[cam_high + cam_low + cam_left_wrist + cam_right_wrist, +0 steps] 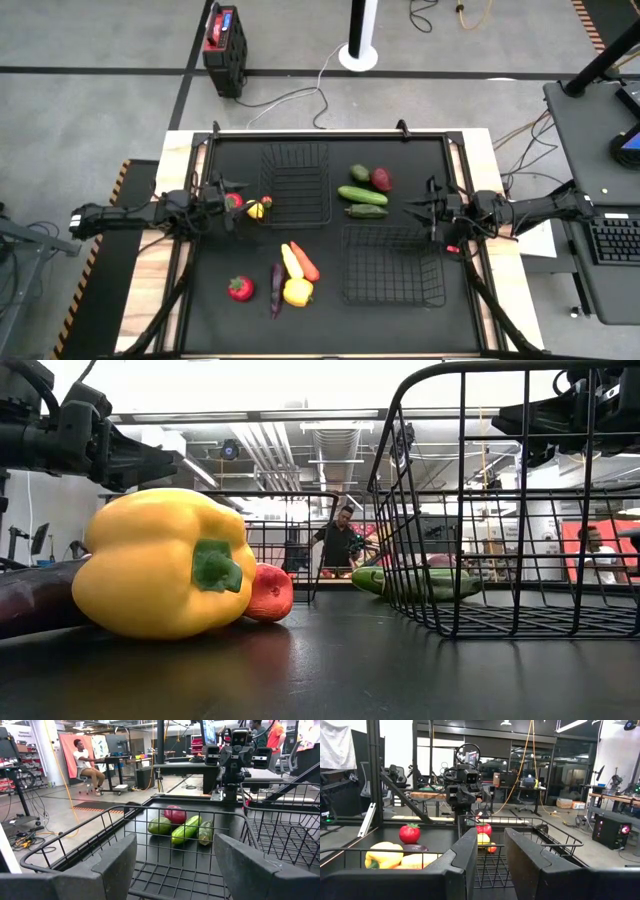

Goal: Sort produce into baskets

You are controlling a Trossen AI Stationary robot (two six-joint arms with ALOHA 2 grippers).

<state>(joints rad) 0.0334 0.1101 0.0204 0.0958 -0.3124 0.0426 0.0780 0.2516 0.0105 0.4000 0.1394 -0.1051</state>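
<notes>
**A:** Start with the big things. What is laid out?

**B:** A black worktop (200, 320) with two wire baskets. The far basket (296, 183) sits left of centre toward the back; the near basket (392, 264) sits right of centre toward the front. No produce shows in either one.

**A:** And the arms?

**B:** The left gripper (232, 199) reaches in from the left edge, just beside the far basket's left wall, fingers spread apart with nothing between them. The right gripper (420, 207) comes in from the right edge, just beyond the near basket's far right corner; its fingers are parted by a narrow gap and hold nothing.

**A:** Where is the produce?

**B:** Three groups. Behind the near basket and right of the far one: two cucumbers (362, 195) lying side by side, a green avocado (360, 172) and a dark red piece (381, 178) just behind them. In front of the far basket: a yellow pepper (298, 292), an orange carrot (305, 262) and a pale yellow corn cob (290, 260) touching, a dark purple eggplant (277, 288) just beside the pepper, and a red tomato (240, 289) set apart to the left.

**A:** And the third?

**B:** Near the left gripper: a red piece with a green top (234, 201) under its fingers, then a small yellow piece (256, 210) and a small red one (266, 201) against the far basket's left wall.
</notes>
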